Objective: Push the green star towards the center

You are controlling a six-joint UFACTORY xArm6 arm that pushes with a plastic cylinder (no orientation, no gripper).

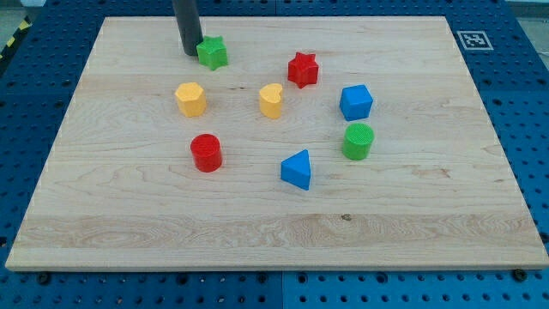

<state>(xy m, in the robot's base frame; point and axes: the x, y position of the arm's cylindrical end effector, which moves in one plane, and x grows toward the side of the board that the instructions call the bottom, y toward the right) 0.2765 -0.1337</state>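
Observation:
The green star (212,52) lies near the view's top, left of the board's middle. My tip (190,51) stands right at the star's left side, touching or nearly touching it. The dark rod rises from there out of the view's top edge.
A red star (302,69), a yellow heart (271,99), a yellow hexagon (190,99), a blue cube-like block (355,102), a green cylinder (358,141), a red cylinder (206,152) and a blue triangle (297,168) sit around the middle of the wooden board (103,215).

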